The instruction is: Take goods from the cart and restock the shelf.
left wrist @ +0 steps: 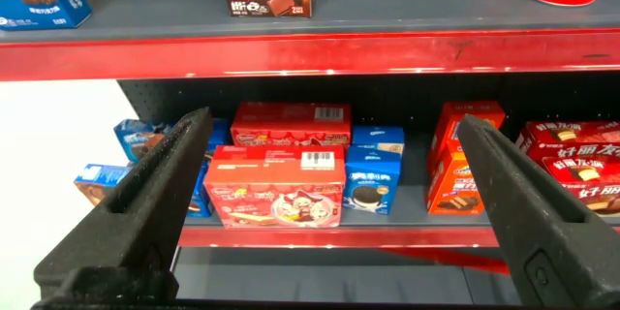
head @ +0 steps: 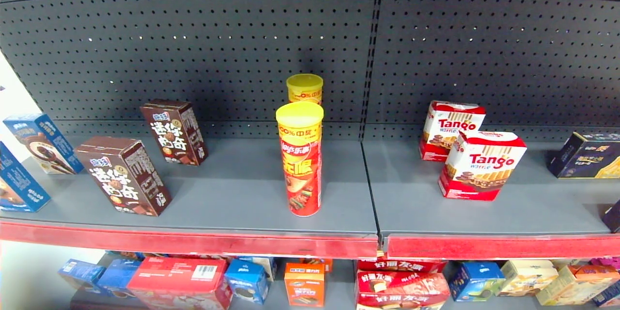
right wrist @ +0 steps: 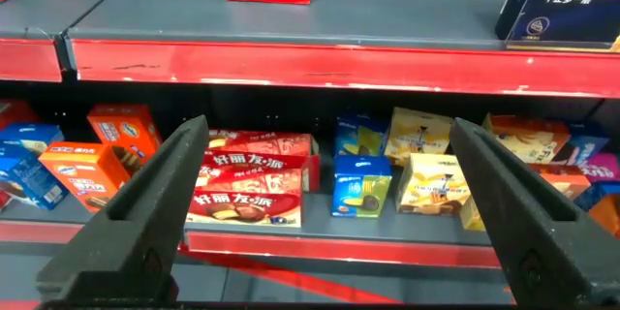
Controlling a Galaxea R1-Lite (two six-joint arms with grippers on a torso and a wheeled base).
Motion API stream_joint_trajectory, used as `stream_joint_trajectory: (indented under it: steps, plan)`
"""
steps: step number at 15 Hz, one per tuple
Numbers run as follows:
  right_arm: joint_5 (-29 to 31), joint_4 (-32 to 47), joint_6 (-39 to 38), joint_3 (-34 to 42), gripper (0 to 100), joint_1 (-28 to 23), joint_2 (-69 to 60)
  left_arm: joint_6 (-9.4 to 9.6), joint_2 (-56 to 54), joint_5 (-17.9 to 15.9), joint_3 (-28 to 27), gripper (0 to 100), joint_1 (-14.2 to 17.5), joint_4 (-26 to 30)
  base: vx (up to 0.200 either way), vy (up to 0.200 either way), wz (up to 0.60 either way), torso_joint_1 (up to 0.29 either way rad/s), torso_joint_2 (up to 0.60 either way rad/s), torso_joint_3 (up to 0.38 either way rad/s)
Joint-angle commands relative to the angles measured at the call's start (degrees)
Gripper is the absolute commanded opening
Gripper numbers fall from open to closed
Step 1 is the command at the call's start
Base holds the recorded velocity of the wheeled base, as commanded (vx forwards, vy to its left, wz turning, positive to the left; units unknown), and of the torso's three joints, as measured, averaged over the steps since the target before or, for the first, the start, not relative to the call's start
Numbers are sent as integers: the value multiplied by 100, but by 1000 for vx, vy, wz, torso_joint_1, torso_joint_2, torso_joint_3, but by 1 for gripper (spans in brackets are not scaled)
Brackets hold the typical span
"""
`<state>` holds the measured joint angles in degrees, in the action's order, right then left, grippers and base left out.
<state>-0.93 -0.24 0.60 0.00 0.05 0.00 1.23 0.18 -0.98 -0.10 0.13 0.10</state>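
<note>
At the front edge of the shelf (head: pixel 232 193) stands a red chip can (head: pixel 300 169), another can (head: pixel 304 88) behind it; left end effector (left wrist: pixel 334 121) and right end effector (right wrist: pixel 329 124) both gape apart, empty.

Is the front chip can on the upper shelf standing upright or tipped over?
Upright. The front can stands on its base on the shelf, with its yellow lid on top and a second can upright behind it.
</note>
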Motion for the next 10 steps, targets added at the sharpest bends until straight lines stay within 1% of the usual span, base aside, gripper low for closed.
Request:
stream_joint_trajectory:
  steps: [1,10]
  plan:
    - [-13,-11,2,0,100,-5,0,0,8,1,1,100,4,-1,0,0,0,0,0,0]
    - [-4,-2,2,0,100,-5,0,0,8,1,1,100,4,-1,0,0,0,0,0,0]
